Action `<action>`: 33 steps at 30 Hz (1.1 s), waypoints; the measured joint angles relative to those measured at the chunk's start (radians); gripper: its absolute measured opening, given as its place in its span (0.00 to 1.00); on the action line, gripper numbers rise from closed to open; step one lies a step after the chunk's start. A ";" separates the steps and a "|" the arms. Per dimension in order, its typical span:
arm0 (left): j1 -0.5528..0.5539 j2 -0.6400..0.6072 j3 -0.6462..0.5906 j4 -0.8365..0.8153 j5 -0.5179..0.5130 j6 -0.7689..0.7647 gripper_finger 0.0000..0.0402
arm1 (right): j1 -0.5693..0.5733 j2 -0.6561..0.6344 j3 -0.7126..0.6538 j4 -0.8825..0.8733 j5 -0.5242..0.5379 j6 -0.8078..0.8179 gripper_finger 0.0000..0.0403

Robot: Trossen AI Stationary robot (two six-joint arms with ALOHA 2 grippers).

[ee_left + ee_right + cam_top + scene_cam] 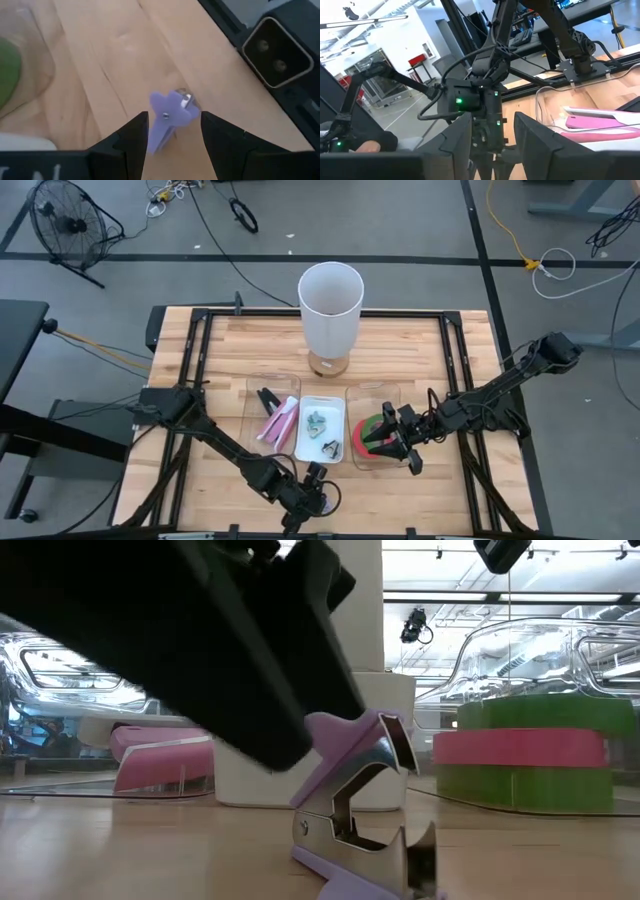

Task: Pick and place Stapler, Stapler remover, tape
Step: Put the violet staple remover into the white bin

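Note:
A purple staple remover (167, 117) (365, 810) lies on the bare wood near the table's near edge, its lower handle (335, 875) on the wood and its jaws open. My left gripper (175, 135) (312, 498) is low over it, open, with one finger on each side of its hinge end. My right gripper (385, 442) (492, 142) hovers open over the clear tray holding the stacked tape rings (530, 750) (365, 430), green, red and green. A pink stapler (280, 420) (160, 755) lies in the left clear tray. More staple removers (320, 432) sit in the white middle tray. My left gripper's fingers (132, 142) stand close beside the staple remover's hinge end (165, 116), coming slanting from above. I cannot tell whether they touch it. The remover rests on the table.
A tall white cylinder (330, 305) stands on a wooden base at the far middle of the table. A black camera block (275, 50) sits at the near edge beside the remover. Bare wood (220, 350) lies left and far of the trays.

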 joint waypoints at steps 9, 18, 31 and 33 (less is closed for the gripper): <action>0.018 0.007 0.001 0.026 0.003 -0.010 0.46 | 0.000 0.000 0.000 0.007 0.000 -0.016 0.37; 0.026 0.036 0.003 0.045 0.008 -0.005 0.46 | 0.000 0.000 0.000 0.011 0.000 -0.019 0.37; 0.027 0.038 0.005 0.052 0.073 -0.031 0.03 | 0.000 0.000 0.000 0.010 0.000 -0.020 0.37; 0.027 0.038 0.005 0.051 0.075 -0.030 0.02 | 0.000 0.000 0.000 0.010 0.000 -0.020 0.37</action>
